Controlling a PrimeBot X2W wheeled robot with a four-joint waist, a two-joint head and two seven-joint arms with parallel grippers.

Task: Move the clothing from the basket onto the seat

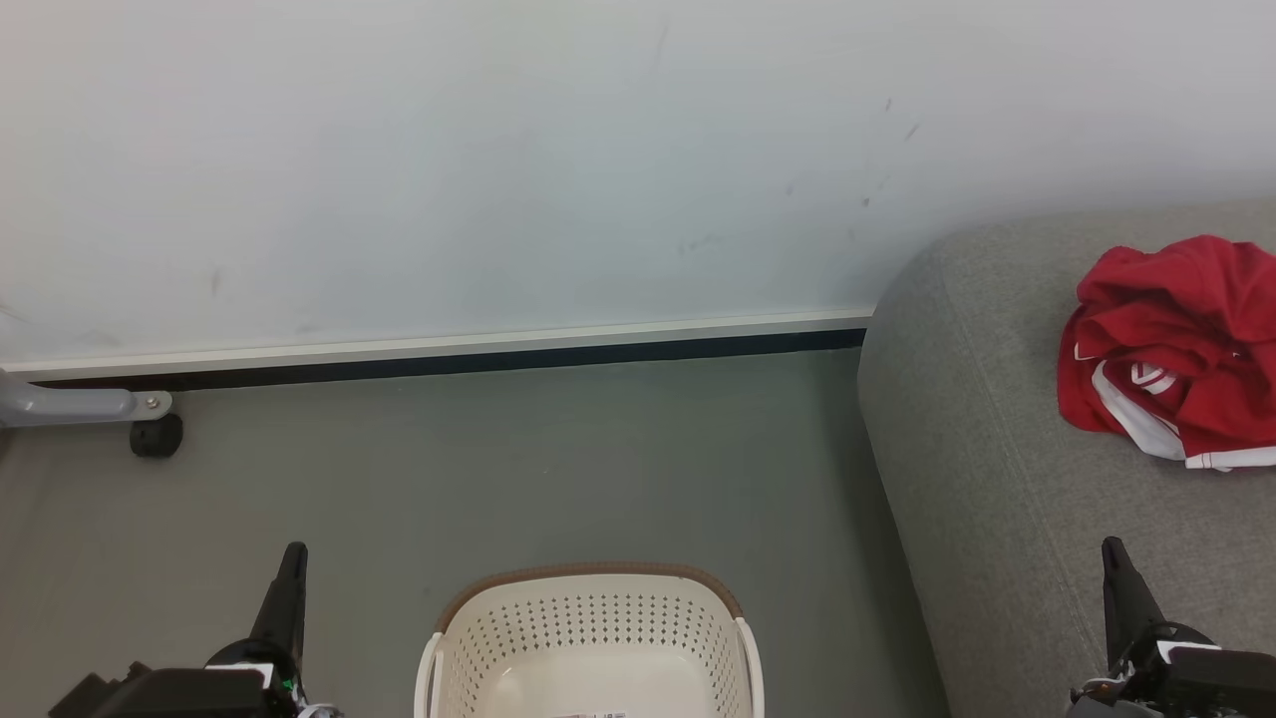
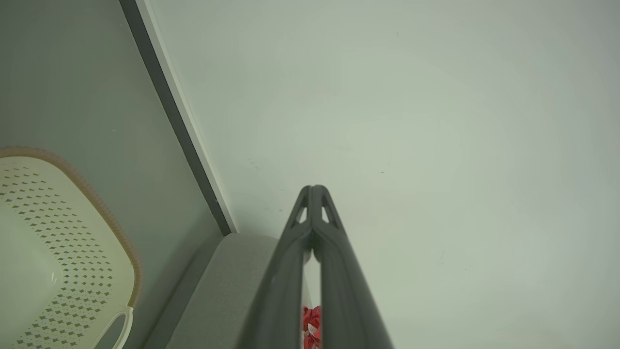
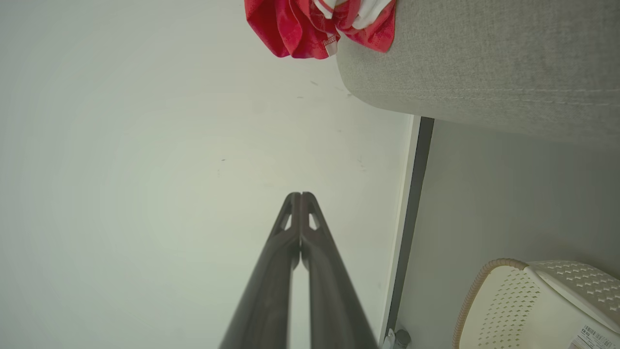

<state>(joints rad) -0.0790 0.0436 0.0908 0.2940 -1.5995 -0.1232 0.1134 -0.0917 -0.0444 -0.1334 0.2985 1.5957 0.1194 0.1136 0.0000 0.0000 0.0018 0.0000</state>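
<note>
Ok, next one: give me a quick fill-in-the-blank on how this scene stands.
The red clothing lies on the grey ____.
What shows of the basket inside is ____.
The left tool and right tool are both ____.
Missing: seat; empty; shut.

Scuffed white wall [image 1: 498, 150], grey floor [image 1: 498, 459], black caster [image 1: 157, 436] by baseboard [image 1: 449, 347]

**Cloth and plastic**

The clothing [image 1: 1176, 339] is soft, creased red cloth with white trim. The seat [image 1: 977, 449] wears coarse matt grey fabric. The basket [image 1: 598, 623] is smooth cream perforated plastic, its rim brown and woven-looking.
</note>
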